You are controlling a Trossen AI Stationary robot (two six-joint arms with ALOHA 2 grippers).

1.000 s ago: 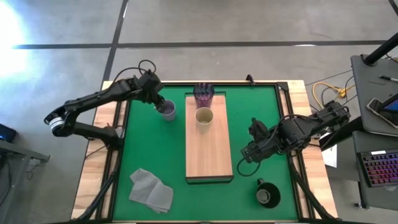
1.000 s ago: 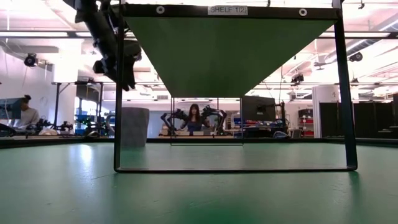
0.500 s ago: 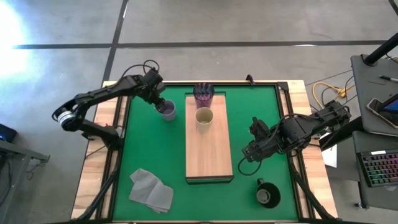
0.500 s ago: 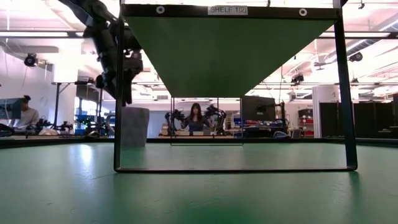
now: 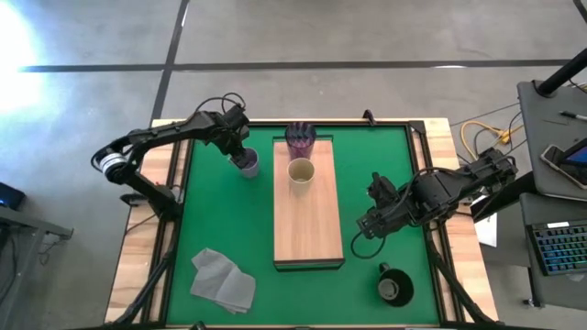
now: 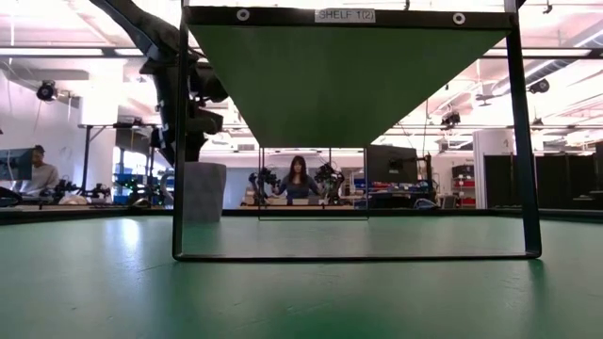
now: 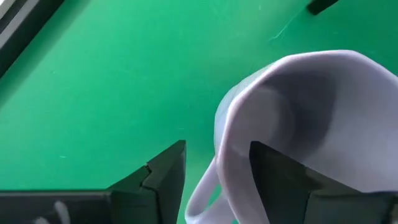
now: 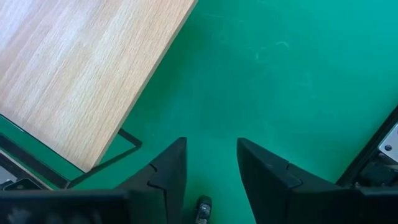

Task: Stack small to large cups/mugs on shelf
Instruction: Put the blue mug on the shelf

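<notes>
- The left gripper [image 5: 240, 154] is over the lavender handled mug [image 5: 248, 164] on the green mat [image 5: 220, 220], far left of the shelf [image 5: 308, 220]; its spread fingers [image 7: 165, 171] straddle the mug's wall, one inside, one outside.
- On the shelf's far end stand the dark purple ribbed tumbler [image 5: 300, 139] and, just nearer, the cream-yellow cup [image 5: 301, 171].
- The right gripper [image 5: 367, 226] hovers open above the mat, right of the shelf.
- The black mug [image 5: 394, 286] sits near right.

A green mat [image 5: 229, 229] covers the table, carrying a long wooden shelf [image 5: 308, 229], a lavender mug [image 5: 248, 163], a black mug [image 5: 394, 287] and a crumpled grey cloth [image 5: 223, 280].
</notes>
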